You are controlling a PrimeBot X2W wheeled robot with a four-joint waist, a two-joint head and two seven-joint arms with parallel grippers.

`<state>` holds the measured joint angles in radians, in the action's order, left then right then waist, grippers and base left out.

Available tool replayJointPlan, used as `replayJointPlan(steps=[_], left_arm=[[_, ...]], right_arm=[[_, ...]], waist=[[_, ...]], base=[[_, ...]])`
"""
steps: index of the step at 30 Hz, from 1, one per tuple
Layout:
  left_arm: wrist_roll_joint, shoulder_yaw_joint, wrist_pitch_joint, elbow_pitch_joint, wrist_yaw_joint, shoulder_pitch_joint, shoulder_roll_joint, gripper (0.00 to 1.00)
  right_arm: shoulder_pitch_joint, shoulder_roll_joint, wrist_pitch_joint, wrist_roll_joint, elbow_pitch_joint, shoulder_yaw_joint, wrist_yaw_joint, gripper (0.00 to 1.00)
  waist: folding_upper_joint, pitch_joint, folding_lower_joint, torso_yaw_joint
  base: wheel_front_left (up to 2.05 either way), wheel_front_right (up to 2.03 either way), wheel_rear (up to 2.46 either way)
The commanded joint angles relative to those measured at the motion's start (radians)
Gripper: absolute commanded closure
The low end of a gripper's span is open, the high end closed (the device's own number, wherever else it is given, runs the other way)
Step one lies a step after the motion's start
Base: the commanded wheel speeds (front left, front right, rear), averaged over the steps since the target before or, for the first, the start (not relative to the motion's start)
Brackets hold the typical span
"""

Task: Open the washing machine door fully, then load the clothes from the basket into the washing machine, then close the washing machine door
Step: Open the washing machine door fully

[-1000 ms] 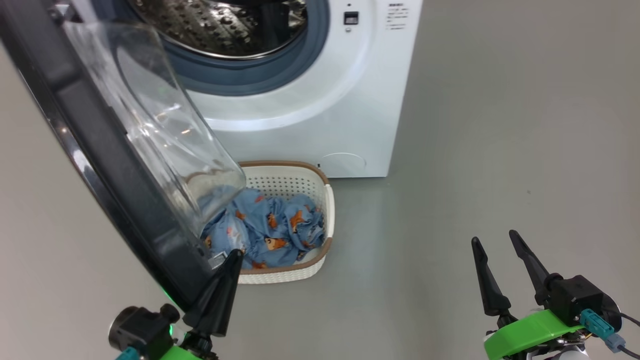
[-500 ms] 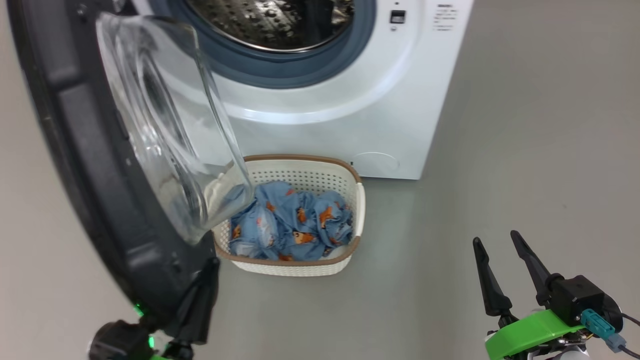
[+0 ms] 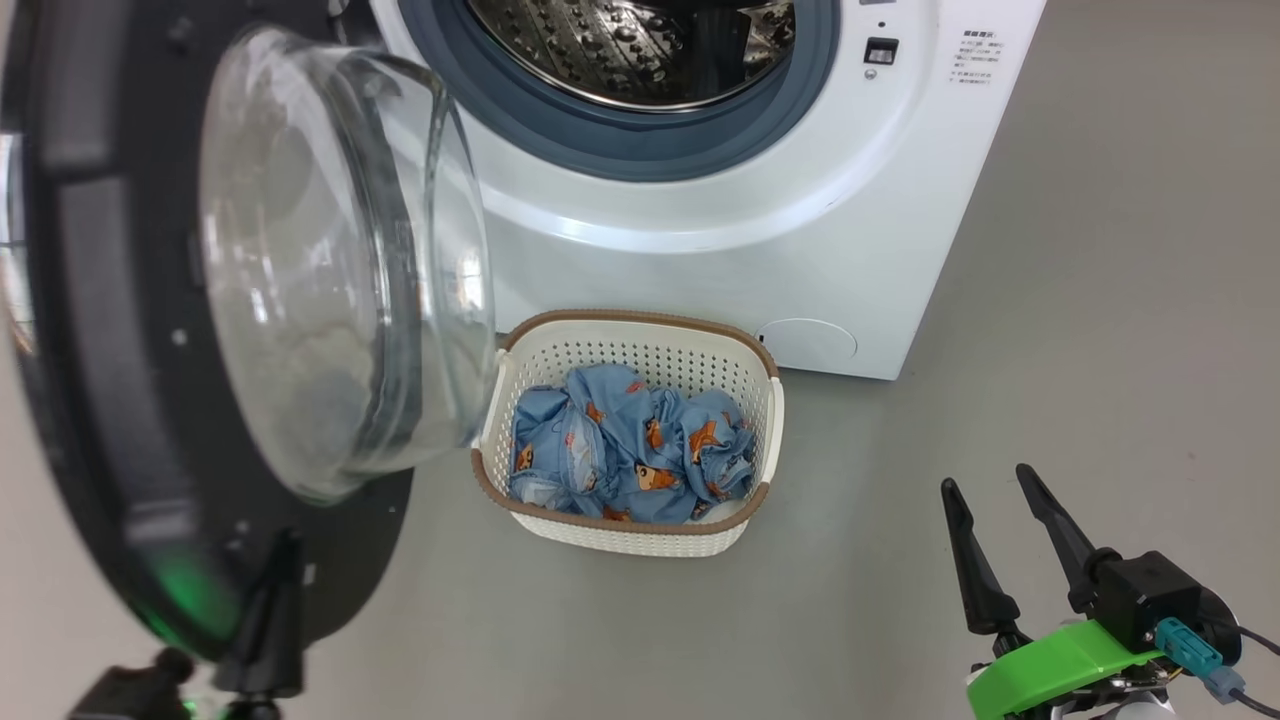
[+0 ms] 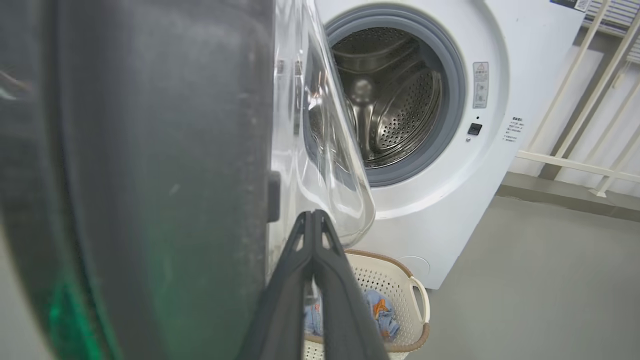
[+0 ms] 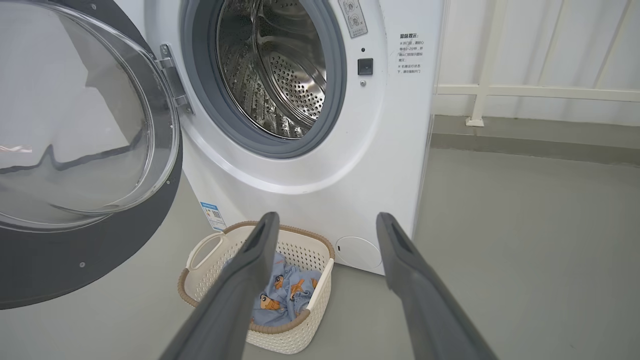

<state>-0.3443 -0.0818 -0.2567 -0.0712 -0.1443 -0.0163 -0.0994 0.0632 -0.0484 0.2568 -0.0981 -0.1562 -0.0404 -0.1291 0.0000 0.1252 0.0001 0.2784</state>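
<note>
Clothes (image 3: 630, 445) in basket (image 3: 640, 322) look soft, light, crumpled — pinch a raised fold mid-pile. Right gripper (image 3: 984, 476) spread, empty; left gripper (image 4: 314, 216) pressed closed beside washing machine door (image 3: 100, 400)

Not much I can actually read from here, tbh. On the washing machine (image 5: 320, 200) front, just right of the drum opening (image 5: 270, 70), there's a block of small Chinese print (image 5: 410, 52), too tiny for me. Hugging the opening's right edge, higher up, a pale warning sticker (image 4: 480, 85) shows a triangle sign. Below-left of the opening sits a blue label (image 5: 214, 216), print unreadable.
</note>
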Motion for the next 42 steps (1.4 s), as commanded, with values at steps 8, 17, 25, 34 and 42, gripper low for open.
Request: replayJointPlan(steps=[8, 17, 25, 34, 42], left_arm=[[-0.014, 0.234, -0.005, -0.075, 0.016, 0.067, -0.004, 1.00], [-0.015, 0.462, -0.005, -0.203, 0.018, 0.199, -0.027, 1.00], [-0.016, 0.599, -0.005, -0.307, 0.015, 0.316, -0.071, 1.00], [-0.013, 0.669, -0.005, -0.399, 0.014, 0.392, -0.132, 1.00], [-0.005, 0.652, -0.005, -0.386, 0.014, 0.384, -0.136, 1.00]], right_arm=[[0.040, -0.002, 0.005, 0.007, 0.020, 0.034, -0.002, 0.00], [0.060, -0.002, 0.005, 0.026, 0.022, 0.034, -0.002, 0.00], [0.079, -0.002, 0.005, 0.036, 0.022, 0.030, -0.002, 0.00], [0.096, -0.002, 0.005, 0.039, 0.015, 0.033, -0.002, 0.00], [0.098, -0.002, 0.005, 0.036, 0.012, 0.028, -0.002, 0.00]], waist=[[0.0000, 0.017, -0.0001, -0.010], [0.0000, 0.072, -0.0001, -0.031], [0.0000, 0.105, -0.0001, -0.039], [0.0000, 0.117, -0.0001, -0.046], [0.0000, 0.111, -0.0001, -0.047]], base=[[0.00, 0.00, 0.00], [0.00, 0.00, 0.00], [0.00, 0.00, 0.00], [0.00, 0.00, 0.00], [0.00, 0.00, 0.00]])
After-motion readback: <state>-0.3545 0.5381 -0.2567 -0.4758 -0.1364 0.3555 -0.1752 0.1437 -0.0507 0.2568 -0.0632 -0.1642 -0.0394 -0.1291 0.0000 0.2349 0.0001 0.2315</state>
